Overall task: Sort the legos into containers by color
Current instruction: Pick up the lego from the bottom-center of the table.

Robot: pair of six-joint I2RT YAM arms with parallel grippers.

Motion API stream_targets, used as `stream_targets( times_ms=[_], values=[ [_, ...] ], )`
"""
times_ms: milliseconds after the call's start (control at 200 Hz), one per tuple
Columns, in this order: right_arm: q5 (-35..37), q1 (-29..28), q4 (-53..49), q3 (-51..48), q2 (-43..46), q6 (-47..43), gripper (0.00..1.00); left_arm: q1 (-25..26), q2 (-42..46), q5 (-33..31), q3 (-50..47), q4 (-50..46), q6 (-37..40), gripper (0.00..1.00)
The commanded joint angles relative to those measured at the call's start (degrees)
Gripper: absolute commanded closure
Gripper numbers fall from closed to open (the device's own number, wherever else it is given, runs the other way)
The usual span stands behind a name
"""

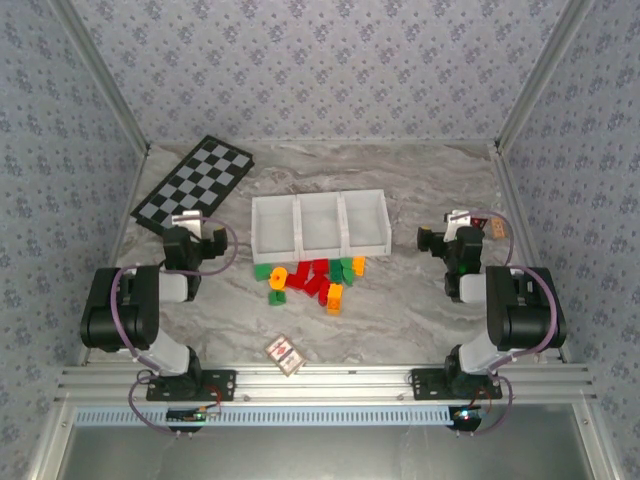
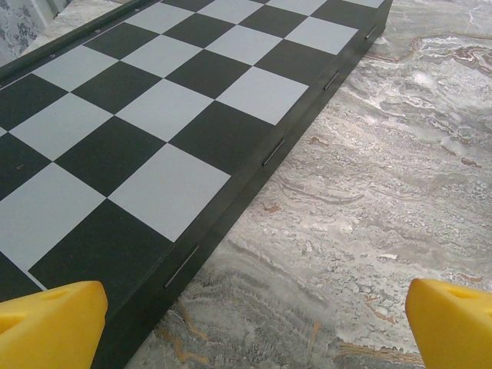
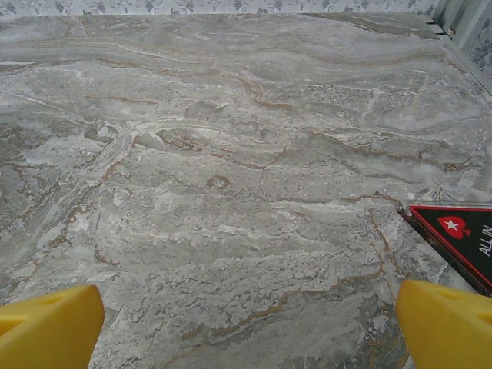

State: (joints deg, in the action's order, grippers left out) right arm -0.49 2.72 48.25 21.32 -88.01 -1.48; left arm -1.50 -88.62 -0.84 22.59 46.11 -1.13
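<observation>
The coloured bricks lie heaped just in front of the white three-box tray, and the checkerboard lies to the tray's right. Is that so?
Not quite: the top external view shows the checkerboard left of the tray. The bricks do lie heaped just in front of it.

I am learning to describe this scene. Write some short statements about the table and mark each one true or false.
1. The low white plastic tray with three compartments holds no bricks. True.
2. The small red, green and orange-yellow plastic bricks lie beyond the tray. False: they lie on its near side, in a loose pile.
3. The left gripper is shut on a brick. False: its jaws stand open and empty.
4. The black-and-grey checkerboard lies left of the tray. True.
5. The small white card with a red mark lies in a compartment. False: it lies apart, nearer than the bricks.
</observation>
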Motion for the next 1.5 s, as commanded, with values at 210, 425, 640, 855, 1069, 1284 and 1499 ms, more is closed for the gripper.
stream_targets(
  times_ms=[210, 425, 640, 855, 1069, 1284, 1499],
  values=[
    [0.6, -0.2, 0.5, 0.7, 0.0, 0.4, 0.00, -0.3, 0.6, 1.5, 1.3, 0.2, -0.3, 0.00],
    [1.2, -0.6, 0.6, 0.7, 0.0, 0.2, 0.00, -0.5, 0.6, 2.0, 1.3, 0.2, -0.4, 0.00],
    [18.5, -6.8, 9.5, -5.2, 3.6, 1.1, 0.00, 2.9, 3.3, -1.2, 0.2, 0.1, 3.0, 0.00],
    [43.2, -15.1, -24.5, 0.3, 21.6, 13.7, 0.00, 12.0, 20.6, -15.1, 6.4, -28.5, -1.8, 0.00],
    [14.5, -8.0, -51.6, 13.6, 36.6, 29.6, 0.00, 17.0, 34.4, -14.8, 15.9, -54.7, -19.1, 0.00],
    [-6.7, -16.6, -75.5, 28.7, 32.3, 40.7, 0.00, 17.3, 45.3, -3.9, 19.1, -76.7, -32.1, 0.00],
    [1.8, -42.5, -95.0, 39.4, 17.3, 46.0, 0.02, 17.5, 53.1, 5.5, 19.7, -89.8, -33.5, 0.00]
  ],
)
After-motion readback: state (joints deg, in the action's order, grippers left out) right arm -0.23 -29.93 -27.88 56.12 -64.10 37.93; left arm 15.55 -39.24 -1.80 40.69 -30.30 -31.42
